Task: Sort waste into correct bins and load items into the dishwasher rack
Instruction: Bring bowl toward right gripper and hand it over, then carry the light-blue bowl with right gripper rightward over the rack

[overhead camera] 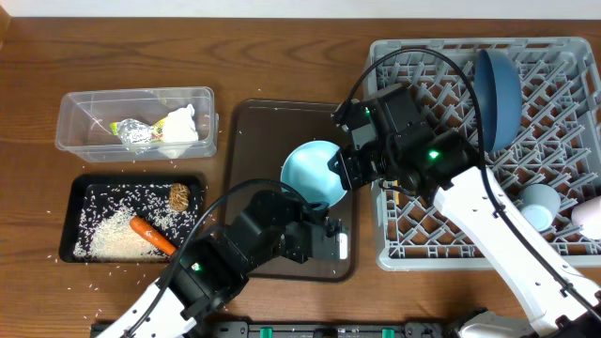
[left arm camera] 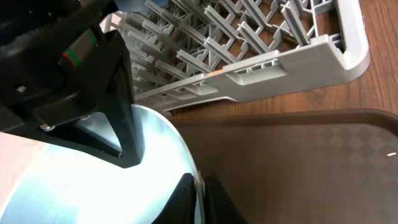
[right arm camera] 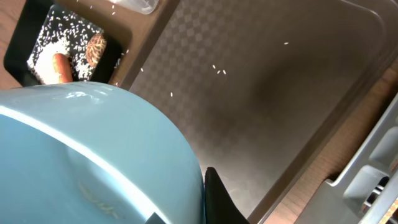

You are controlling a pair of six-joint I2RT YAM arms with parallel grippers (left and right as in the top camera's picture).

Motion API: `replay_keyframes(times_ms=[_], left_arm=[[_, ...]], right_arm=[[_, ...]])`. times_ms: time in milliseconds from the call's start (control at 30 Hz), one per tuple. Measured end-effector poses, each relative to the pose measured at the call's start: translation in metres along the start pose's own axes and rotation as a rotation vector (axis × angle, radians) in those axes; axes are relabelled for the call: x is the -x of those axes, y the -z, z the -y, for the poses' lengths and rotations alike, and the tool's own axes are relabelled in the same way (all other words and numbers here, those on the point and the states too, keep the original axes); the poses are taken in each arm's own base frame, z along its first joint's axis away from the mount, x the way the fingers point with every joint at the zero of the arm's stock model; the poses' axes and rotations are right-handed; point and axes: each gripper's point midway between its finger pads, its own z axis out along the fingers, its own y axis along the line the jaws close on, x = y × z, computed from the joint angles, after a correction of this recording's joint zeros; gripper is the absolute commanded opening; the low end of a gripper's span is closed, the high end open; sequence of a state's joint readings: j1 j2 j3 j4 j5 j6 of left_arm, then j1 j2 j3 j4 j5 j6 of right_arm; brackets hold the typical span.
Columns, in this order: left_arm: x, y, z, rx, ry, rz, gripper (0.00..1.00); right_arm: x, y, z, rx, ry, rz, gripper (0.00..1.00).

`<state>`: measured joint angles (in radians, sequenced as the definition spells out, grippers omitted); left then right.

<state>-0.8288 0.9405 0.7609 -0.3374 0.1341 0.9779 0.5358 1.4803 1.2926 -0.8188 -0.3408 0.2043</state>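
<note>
Already binned, far left: the clear box point(overhead camera: 75, 103) holds the crumpled wrappers point(overhead camera: 131, 133) and the white tissue point(overhead camera: 180, 127).
Black tray point(overhead camera: 68, 235): just below the box; in it lie the rice point(overhead camera: 108, 235), the carrot point(overhead camera: 152, 235) and the brown lump point(overhead camera: 179, 195).
Waste: looks done, apart from stray grains on the wood around the tray.
Left gripper point(overhead camera: 324, 221): over the near part of the serving tray point(overhead camera: 254, 141); its wrist view shows the bowl's rim running between its fingers, which are starting to open.
Bowl point(overhead camera: 310, 169): tilted above the serving tray, between the two grippers and not in the rack.
Right gripper point(overhead camera: 349, 169): at the bowl's right edge, one finger flat on its wall and the other hidden; it appears closed on the bowl.
Rack point(overhead camera: 413, 253): the blue plate point(overhead camera: 498, 94) stands on edge among the pegs; the light-blue cup point(overhead camera: 540, 202) and the pink cup point(overhead camera: 590, 216) sit at its right side.
Left to do: the bowl alone, by my reading the last dish.
Serving tray surface: bare but for a few grains.
Table point(overhead camera: 282, 56): brown wood; no more of the room shows.
</note>
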Motion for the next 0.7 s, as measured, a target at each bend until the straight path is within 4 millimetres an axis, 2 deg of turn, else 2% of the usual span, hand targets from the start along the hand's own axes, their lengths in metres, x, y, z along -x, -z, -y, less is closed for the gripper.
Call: replay_keyframes(times_ms=[100, 267, 500, 633, 700], left_arm=[[0.003, 0.000, -0.004, 0.015, -0.007, 0.011, 0.23], [0.001, 0.002, -0.009, 0.036, 0.001, 0.002, 0.31], [-0.001, 0.002, -0.010, 0.046, 0.007, -0.010, 0.33], [0.000, 0.005, -0.012, 0.052, 0.007, -0.006, 0.34], [0.002, 0.009, -0.014, 0.066, 0.011, 0.004, 0.39]], right_arm=[[0.000, 0.000, 0.003, -0.018, -0.006, 0.002, 0.01], [0.001, 0.001, 0.014, -0.076, -0.036, 0.010, 0.01], [0.005, 0.005, 0.035, -0.140, -0.108, 0.033, 0.01], [0.006, 0.012, 0.056, -0.221, -0.147, 0.041, 0.01], [0.006, 0.019, 0.066, -0.266, -0.163, 0.042, 0.01]])
